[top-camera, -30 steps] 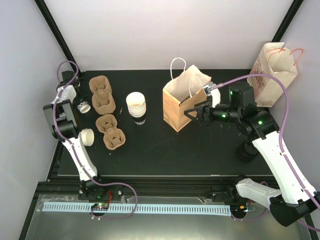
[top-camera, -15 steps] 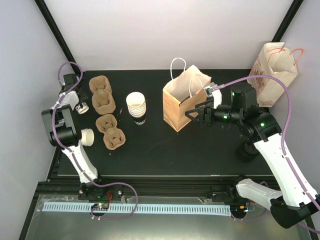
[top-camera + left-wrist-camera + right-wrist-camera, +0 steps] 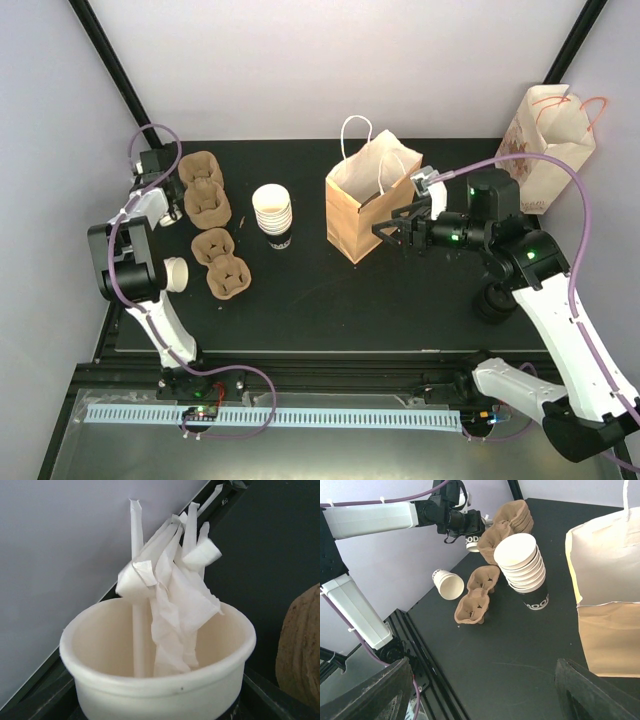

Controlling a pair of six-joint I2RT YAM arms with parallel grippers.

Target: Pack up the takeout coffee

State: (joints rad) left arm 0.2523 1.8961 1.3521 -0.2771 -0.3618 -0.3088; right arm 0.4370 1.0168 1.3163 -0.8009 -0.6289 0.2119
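Observation:
A stack of white paper cups [image 3: 272, 212] [image 3: 522, 562] with a dark printed band stands mid-table. One more cup [image 3: 175, 273] [image 3: 449, 584] lies on its side at the left. My left gripper [image 3: 160, 200] [image 3: 465, 527] is at the back left, shut on a cup of wrapped straws and napkins [image 3: 160, 650] [image 3: 472, 540]. That cup fills the left wrist view and hides the fingers. My right gripper [image 3: 395, 232] [image 3: 482, 695] stands open and empty beside the brown paper bag [image 3: 365, 200] [image 3: 610, 590]. No lids show on the cups.
Brown pulp carriers lie at the back left [image 3: 205, 190] [image 3: 510, 522] and nearer the front [image 3: 222, 262] [image 3: 475, 600]. A printed paper bag [image 3: 545, 145] stands at the back right corner. A dark round object [image 3: 493, 303] sits by the right arm.
The left wrist has swung to the right, carrying the cup of straws with it. The right arm has drifted slightly to the right.

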